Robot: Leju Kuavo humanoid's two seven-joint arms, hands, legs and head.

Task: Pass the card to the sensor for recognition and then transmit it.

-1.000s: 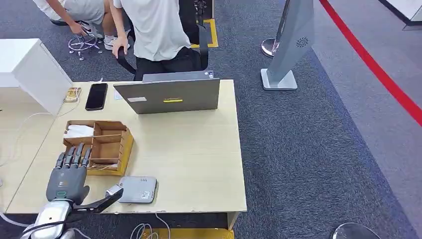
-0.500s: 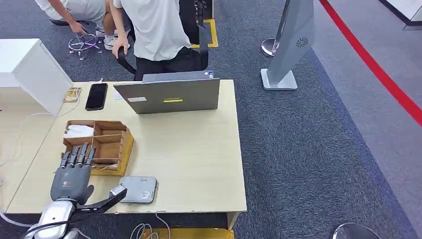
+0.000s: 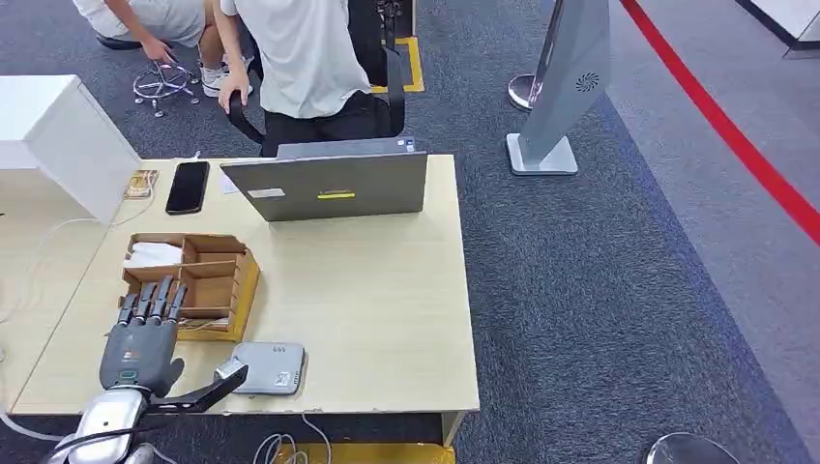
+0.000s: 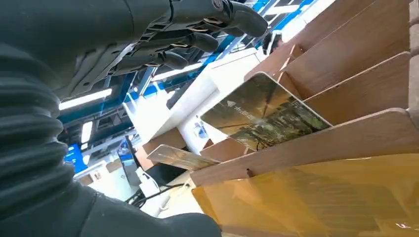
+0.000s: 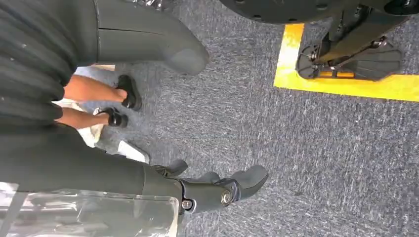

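Left hand (image 3: 138, 344) held flat, fingers spread, nothing gripped, at wooden organizer (image 3: 215, 280) near desk (image 3: 387, 309) left edge. Card (image 4: 264, 117) propped in organizer compartment. Card reader (image 3: 267, 367) at front edge. Right hand (image 5: 217, 190) empty, fingers loosely parted.

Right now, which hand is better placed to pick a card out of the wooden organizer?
Left. The left hand hovers open at the wooden organizer, fingers toward its slots, with a card standing just ahead. The right hand hangs over the carpet, away from the desk.
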